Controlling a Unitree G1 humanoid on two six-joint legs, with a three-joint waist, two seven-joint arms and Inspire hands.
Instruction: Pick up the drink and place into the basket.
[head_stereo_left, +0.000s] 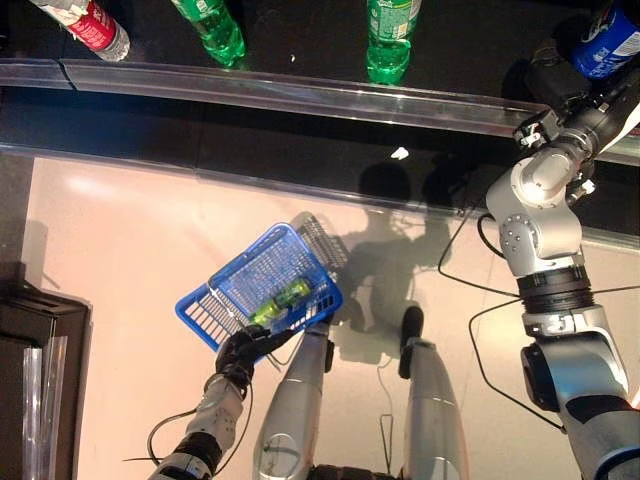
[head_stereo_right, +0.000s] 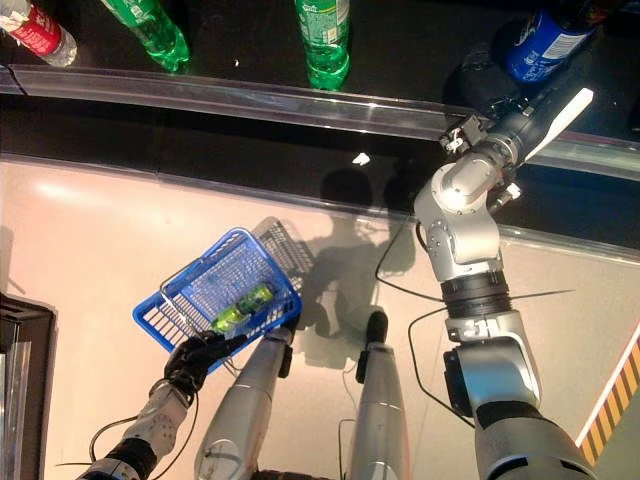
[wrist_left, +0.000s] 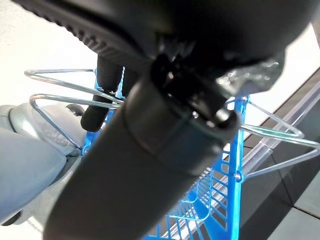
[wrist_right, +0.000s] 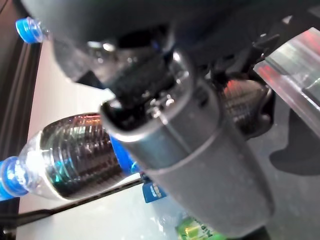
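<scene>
The blue basket (head_stereo_left: 262, 272) hangs in front at the lower left. My left hand (head_stereo_left: 240, 352) is shut on its thin wire handles (wrist_left: 60, 98). A green drink (head_stereo_left: 281, 300) lies inside the basket. My right hand (head_stereo_left: 556, 72) reaches up onto the dark shelf at the far right, against a dark drink bottle with a blue label (head_stereo_left: 610, 42). In the right wrist view the hand's thumb (wrist_right: 200, 150) lies across this bottle (wrist_right: 75, 155), which has a blue cap. The hand is open and does not grip it yet.
On the shelf stand a red-labelled bottle (head_stereo_left: 92, 25) and green bottles (head_stereo_left: 212, 30). A shiny metal rail (head_stereo_left: 300, 95) runs along the shelf's front edge. A dark cabinet (head_stereo_left: 35, 340) stands at the left. A second blue bottle cap (wrist_right: 27, 27) shows beside the held-at bottle.
</scene>
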